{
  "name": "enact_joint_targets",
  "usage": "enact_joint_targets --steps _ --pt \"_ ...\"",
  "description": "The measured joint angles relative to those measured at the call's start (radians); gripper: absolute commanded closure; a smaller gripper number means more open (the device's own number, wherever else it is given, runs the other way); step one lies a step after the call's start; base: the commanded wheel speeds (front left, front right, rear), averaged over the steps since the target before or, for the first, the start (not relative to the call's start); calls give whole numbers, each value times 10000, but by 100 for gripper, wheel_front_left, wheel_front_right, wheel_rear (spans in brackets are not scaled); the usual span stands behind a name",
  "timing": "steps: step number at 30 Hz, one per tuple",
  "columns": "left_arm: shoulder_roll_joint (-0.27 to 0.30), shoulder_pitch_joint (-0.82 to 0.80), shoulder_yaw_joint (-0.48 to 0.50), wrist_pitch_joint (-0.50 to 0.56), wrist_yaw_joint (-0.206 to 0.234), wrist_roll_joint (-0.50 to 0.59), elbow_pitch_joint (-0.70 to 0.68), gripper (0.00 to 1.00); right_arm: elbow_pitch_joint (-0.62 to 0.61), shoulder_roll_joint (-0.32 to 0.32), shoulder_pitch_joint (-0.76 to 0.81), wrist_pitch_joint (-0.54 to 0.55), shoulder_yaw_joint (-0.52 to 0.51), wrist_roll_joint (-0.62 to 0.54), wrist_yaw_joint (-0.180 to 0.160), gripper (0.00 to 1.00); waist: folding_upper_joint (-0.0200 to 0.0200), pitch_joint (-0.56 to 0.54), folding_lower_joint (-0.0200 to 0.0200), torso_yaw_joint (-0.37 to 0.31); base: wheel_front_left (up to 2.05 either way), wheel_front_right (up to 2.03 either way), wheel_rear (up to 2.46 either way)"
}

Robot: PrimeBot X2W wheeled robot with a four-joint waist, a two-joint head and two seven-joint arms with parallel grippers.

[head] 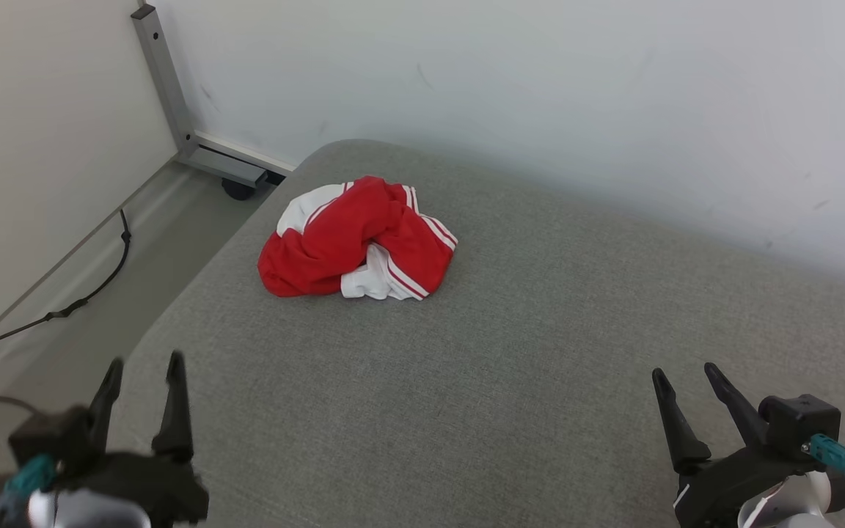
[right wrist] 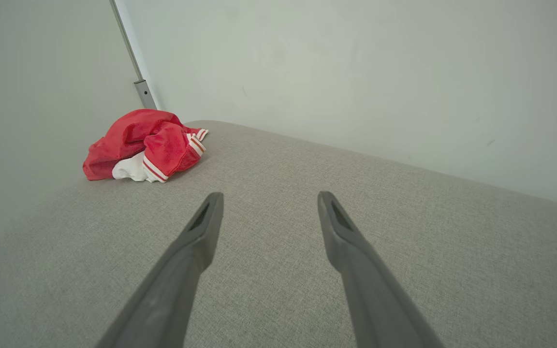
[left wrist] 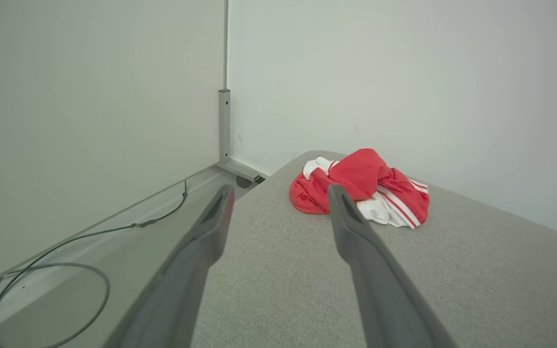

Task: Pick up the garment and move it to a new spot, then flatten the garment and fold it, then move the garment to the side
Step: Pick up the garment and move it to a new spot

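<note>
**A:** Where does the garment sit?

**B:** The garment [head: 355,238], red with white panels and red-and-white striped trim, is crumpled in a heap on the counter [head: 540,330]. It lies toward the far left rounded corner, close to the left edge.

**A:** Surface and room?

**B:** Grey woven fabric cover, lying flat. A white wall [head: 540,88] runs just behind the far edge. A grey metal post [head: 166,81] stands in the room corner on a base with a dark caster [head: 238,191]. A black cable [head: 92,290] trails over the floor [head: 63,345] left of the counter.

**A:** Tools?

**B:** At the near left edge, the left tool [head: 145,361] is released, fingers spread, nothing between them. At the near right, the right tool [head: 684,370] is likewise spread and empty. Both are well apart from the garment.
</note>
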Motion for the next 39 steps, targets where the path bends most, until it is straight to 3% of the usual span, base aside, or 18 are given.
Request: enact_joint_targets --steps 5,9,13,24,39 --pt "403 -2062 -447 675 -963 -301 1206 0 -31 -4 17 4 19 -8 -2 0 0 65 0 -184 0 0 0" --pt "629 -2947 -151 1047 -1312 -688 2033 0 -196 0 -44 100 174 -199 -2 0 0 172 0 -461 0 0 0" --pt "654 -4122 -4 1469 -1490 -1193 2968 0 -313 -12 -241 178 286 -270 0 0 0 350 1 -851 0 0 0" --pt "1409 -7173 420 2755 -1661 -2090 5400 0 -951 -79 -1207 610 656 -602 173 0 0 1330 1 -1943 0 0 0" --pt "2220 -9186 221 3952 -1755 -2276 7373 0 -1582 -512 -2165 965 433 -811 176 0 2 3183 3 -3389 0 0 0"
